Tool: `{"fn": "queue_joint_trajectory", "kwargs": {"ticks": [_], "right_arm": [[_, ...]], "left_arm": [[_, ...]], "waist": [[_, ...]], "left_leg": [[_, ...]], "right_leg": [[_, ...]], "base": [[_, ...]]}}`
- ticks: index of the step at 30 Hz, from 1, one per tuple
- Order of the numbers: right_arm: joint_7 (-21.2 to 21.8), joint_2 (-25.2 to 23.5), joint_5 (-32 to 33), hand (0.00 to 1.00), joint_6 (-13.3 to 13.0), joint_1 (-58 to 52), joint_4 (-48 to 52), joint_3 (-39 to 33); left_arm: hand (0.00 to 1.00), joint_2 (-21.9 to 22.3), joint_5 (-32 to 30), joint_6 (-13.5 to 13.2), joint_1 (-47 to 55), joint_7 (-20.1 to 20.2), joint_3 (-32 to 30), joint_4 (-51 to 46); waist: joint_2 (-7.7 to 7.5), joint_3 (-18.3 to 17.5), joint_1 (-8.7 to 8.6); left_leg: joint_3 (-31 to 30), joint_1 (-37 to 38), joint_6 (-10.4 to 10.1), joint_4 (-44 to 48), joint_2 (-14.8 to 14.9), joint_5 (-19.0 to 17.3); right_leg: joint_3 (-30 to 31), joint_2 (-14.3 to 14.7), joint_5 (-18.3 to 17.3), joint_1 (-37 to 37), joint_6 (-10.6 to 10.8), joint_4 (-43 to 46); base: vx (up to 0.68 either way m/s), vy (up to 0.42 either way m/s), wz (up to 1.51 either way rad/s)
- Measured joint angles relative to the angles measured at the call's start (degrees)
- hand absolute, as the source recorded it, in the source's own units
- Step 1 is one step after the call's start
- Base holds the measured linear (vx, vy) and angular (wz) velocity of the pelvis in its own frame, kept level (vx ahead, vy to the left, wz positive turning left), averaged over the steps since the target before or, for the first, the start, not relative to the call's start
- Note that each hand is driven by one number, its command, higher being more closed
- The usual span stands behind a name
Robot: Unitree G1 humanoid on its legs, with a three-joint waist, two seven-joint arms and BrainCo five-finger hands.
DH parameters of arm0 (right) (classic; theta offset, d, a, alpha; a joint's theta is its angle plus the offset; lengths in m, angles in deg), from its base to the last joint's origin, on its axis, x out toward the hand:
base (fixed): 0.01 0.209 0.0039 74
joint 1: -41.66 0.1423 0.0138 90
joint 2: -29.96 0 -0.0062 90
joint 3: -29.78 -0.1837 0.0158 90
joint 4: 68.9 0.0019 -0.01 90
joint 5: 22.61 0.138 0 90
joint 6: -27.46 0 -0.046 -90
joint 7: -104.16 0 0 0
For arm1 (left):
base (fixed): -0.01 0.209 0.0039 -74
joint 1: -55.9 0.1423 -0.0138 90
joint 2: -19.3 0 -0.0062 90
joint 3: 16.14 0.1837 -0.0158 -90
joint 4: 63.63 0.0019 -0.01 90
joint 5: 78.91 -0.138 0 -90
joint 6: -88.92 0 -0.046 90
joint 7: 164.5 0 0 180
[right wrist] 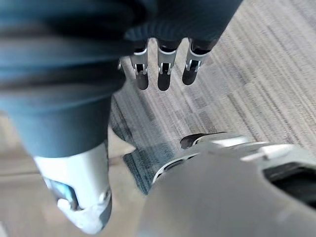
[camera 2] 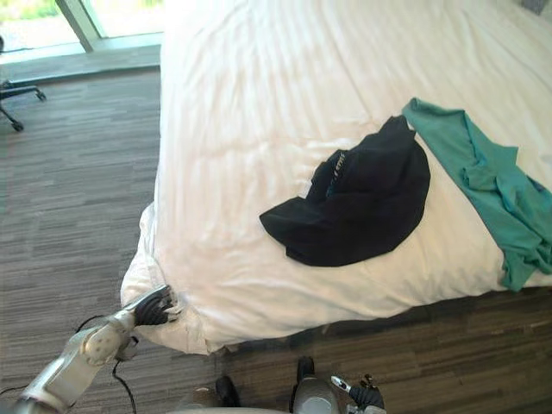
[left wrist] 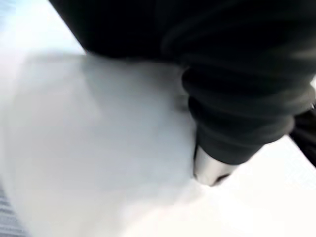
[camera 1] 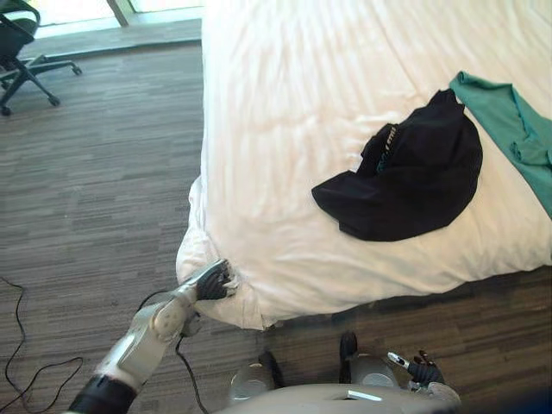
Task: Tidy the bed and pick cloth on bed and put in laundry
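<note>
A humanoid robot works at the foot corner of a bed, its left hand set against the bunched white duvet at 7 o'clock in the head view; whether that hand has hold of the cloth we cannot tell, as it is pressed into the folds. The right hand hangs low at 5 o'clock, its fingers straight, apart and holding nothing above the floor. The clothes to be collected lie on the bed, well apart from both hands: a black garment at 3 o'clock and a teal garment at 2 o'clock, the two touching at the black one's upper edge. An office chair stands at 10 o'clock. We judge the tidying to be under way and the pick-up not yet begun. A hard tug at the corner could drag the duvet off the mattress and carry both garments toward the edge. Because they touch, lifting the black garment could snag the teal one and drop it to the floor. A strip of pale print shows on the black garment, too small for us to read.
</note>
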Motion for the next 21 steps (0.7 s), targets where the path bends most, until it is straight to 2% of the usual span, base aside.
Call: {"fn": "queue_joint_trajectory", "kwargs": {"ticks": [3,5,8,11,12,15,21], "right_arm": [[0.23,-0.03,-0.53,0.00,0.30,0.05,-0.69,0.00],[0.25,-0.18,-1.22,0.00,0.86,0.00,-1.08,-0.01],[0.22,-0.37,-1.27,0.00,1.04,0.08,-1.61,-0.08],[0.10,-0.71,-1.22,0.00,1.30,0.04,-1.84,-0.27],[0.03,-0.89,-1.20,0.00,1.67,0.03,-1.84,-0.53],[-0.22,-1.75,-1.01,0.00,2.12,0.07,-1.73,-1.88],[-2.37,-5.03,1.74,0.00,2.06,0.13,0.05,-2.36]], "left_arm": [[0.00,2.05,0.14,0.32,2.97,-0.60,-4.60,0.01],[0.00,5.21,0.10,1.09,5.17,-1.67,-8.84,0.05],[0.00,8.33,-0.03,1.93,6.23,-3.45,-12.24,0.34],[0.00,11.66,-0.39,3.83,7.06,-5.61,-15.63,3.16],[0.00,13.78,-0.68,4.96,7.27,-5.62,-16.82,4.22],[0.00,18.26,-1.06,6.09,8.62,-5.89,-18.15,4.12],[0.00,31.21,-0.98,6.57,11.49,-14.18,-19.50,4.95]], "waist": [[-0.35,-0.96,0.47],[-0.74,-2.39,1.29],[-1.17,-3.02,1.60],[-1.69,-3.51,2.61],[-1.90,-3.68,2.98],[-2.27,-4.36,3.34],[-2.48,-5.14,3.49]], "left_leg": [[-1.55,0.99,-0.17,-1.81,-0.24,1.08],[-3.54,0.93,-0.19,-4.01,-0.73,2.69],[-5.63,0.81,-0.16,-5.24,-1.05,3.80],[-7.79,0.95,-0.06,-6.59,-1.46,5.01],[-9.05,0.83,0.05,-7.14,-1.77,5.60],[-10.65,0.88,0.30,-8.51,-2.23,6.63],[-11.58,1.91,0.53,-9.26,-2.90,7.14]], "right_leg": [[-1.45,0.07,0.08,1.66,0.05,-1.14],[-3.86,0.03,0.30,2.53,0.09,-2.45],[-6.06,-0.10,0.32,3.44,0.10,-3.04],[-8.40,-0.24,0.34,4.73,0.11,-3.92],[-9.73,-0.45,0.34,5.24,0.11,-4.13],[-11.39,-0.74,0.35,5.80,0.13,-4.45],[-12.36,-1.21,0.58,7.36,0.51,-4.93]], "base": [[0.02,-0.025,0.31],[0.00,-0.032,0.43],[-0.01,-0.016,0.42],[-0.03,-0.010,0.44],[-0.03,0.007,0.40],[-0.02,0.015,0.33],[-0.01,0.026,0.11]]}}
